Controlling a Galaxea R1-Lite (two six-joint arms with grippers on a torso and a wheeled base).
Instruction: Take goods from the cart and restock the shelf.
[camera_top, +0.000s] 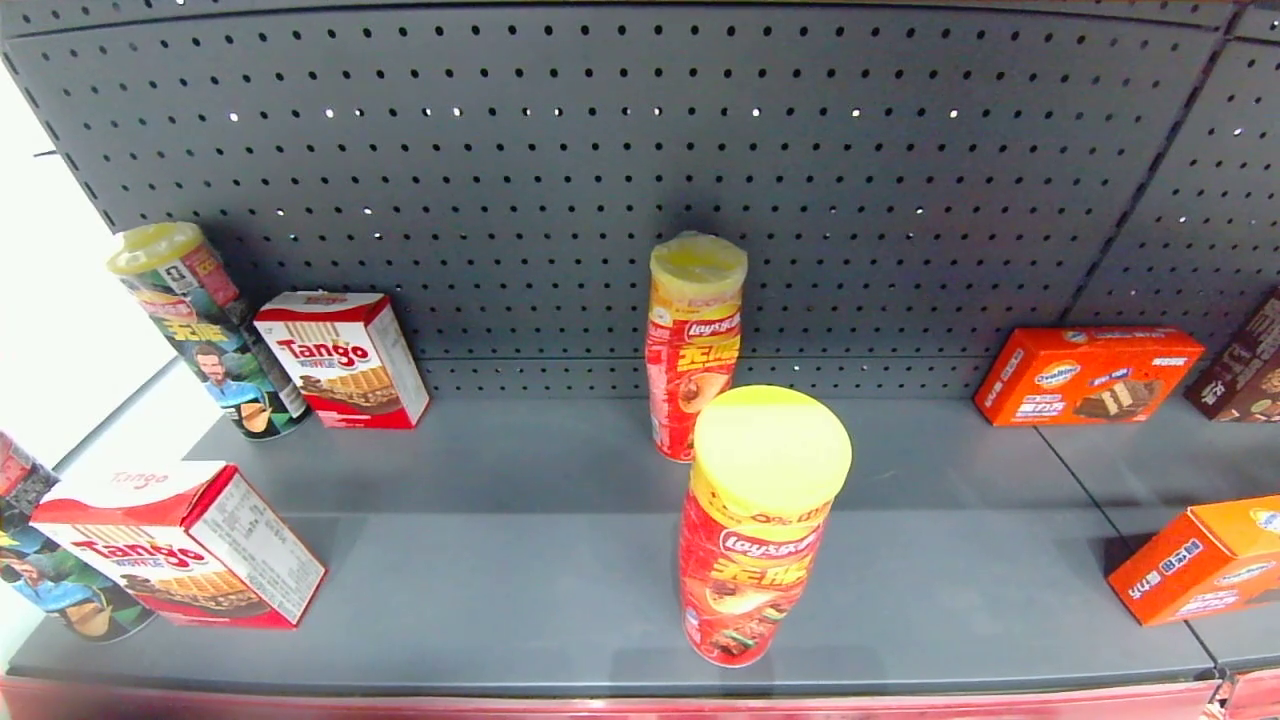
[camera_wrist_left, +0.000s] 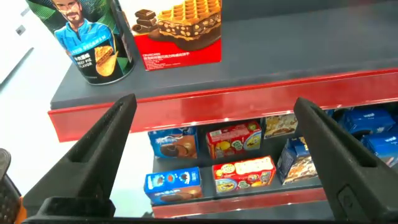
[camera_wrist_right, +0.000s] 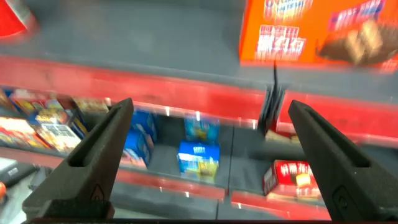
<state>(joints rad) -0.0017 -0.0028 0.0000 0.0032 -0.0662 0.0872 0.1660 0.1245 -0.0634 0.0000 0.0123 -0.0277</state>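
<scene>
A red chip can (camera_top: 765, 525) is stood upright near the front of the grey shelf (camera_top: 520, 560). A second can (camera_top: 695, 345) is set just behind it. A wafer box (camera_top: 180, 545) is placed well to its left and an orange box (camera_top: 1195, 560) well to its right. The left tool (camera_wrist_left: 214, 106) and the right tool (camera_wrist_right: 210, 107) are held wide open and empty, in front of the shelf's red edge.

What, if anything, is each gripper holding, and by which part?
Nothing. The left gripper and the right gripper are both open and empty.
</scene>
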